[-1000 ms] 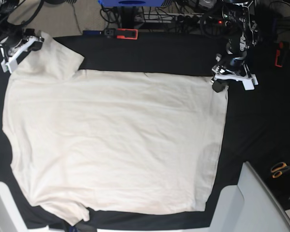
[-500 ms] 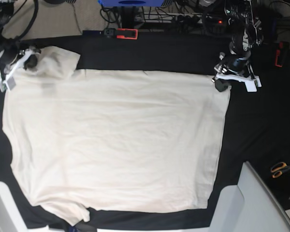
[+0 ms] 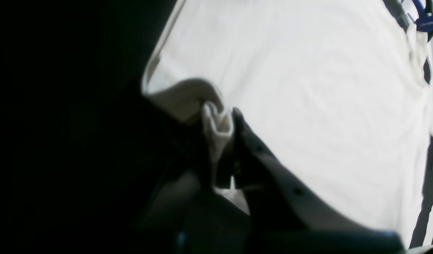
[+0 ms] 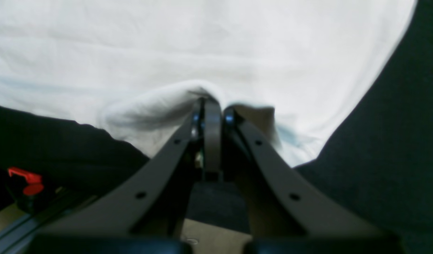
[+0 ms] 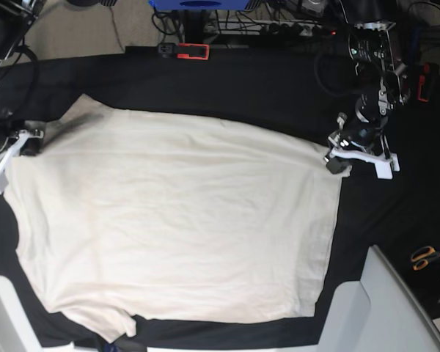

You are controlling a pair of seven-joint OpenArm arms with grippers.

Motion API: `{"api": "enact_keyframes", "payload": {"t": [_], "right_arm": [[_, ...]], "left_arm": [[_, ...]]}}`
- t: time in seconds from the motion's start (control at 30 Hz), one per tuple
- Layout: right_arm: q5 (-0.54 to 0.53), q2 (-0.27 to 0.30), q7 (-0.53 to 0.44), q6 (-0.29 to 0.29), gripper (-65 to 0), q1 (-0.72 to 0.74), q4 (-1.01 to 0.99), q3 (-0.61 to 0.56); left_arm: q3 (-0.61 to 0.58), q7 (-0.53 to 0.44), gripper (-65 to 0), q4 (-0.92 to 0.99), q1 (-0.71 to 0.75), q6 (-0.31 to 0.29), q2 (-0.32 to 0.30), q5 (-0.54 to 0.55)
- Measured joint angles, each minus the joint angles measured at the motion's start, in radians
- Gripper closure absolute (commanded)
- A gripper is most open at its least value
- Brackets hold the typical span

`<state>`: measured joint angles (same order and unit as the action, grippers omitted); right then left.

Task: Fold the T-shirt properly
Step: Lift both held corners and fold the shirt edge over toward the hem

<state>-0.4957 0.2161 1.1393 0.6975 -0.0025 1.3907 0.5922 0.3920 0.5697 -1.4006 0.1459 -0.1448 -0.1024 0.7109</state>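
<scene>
The cream T-shirt [image 5: 176, 220] lies spread over the black table [image 5: 264, 81], filling most of it. My left gripper [image 5: 337, 163] is at the shirt's far right corner, shut on a pinched fold of the T-shirt [image 3: 308, 88]. In the left wrist view the cloth bunches between the left gripper [image 3: 223, 121] jaws. My right gripper [image 5: 26, 143] is at the shirt's far left edge. In the right wrist view the right gripper [image 4: 212, 106] is shut on a raised ridge of the T-shirt [image 4: 202, 42]. No dark mark shows.
Orange-handled scissors [image 5: 425, 257] lie at the right edge. A red clamp [image 5: 193, 50] and cables sit along the back. A pale grey bin [image 5: 381, 308] stands at the near right, and a white edge [image 5: 0, 308] at the near left.
Both grippers have moved toward the near side, dragging the shirt's far edge with them. The far left sleeve sticks out less; more black table shows behind the shirt.
</scene>
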Motion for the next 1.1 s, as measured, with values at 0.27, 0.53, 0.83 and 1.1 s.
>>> {"api": "enact_keyframes", "payload": {"t": [0.27,0.53,0.83,1.1], "right_arm": [[0.000,0.067,-0.058,0.000,-0.5,0.141,-0.178,-0.063],[0.004,0.113,-0.203,-0.005,-0.5,0.226,-0.410,-0.170],[-0.002,0.154,-0.308,-0.005,-0.5,0.334,-0.557,-0.284],[0.004,0.169,-0.396,-0.007,-0.5,0.402,-0.670,-0.318]], "left_arm": [[0.001,0.031,0.0,0.043,-0.084,0.003,0.033,-0.165],[0.002,0.033,0.0,0.140,-0.158,0.000,0.033,-0.184],[0.003,0.033,0.0,0.222,-0.241,-0.002,0.036,-0.315],[0.001,0.032,0.0,0.301,-0.305,0.000,0.030,-0.319]]}}
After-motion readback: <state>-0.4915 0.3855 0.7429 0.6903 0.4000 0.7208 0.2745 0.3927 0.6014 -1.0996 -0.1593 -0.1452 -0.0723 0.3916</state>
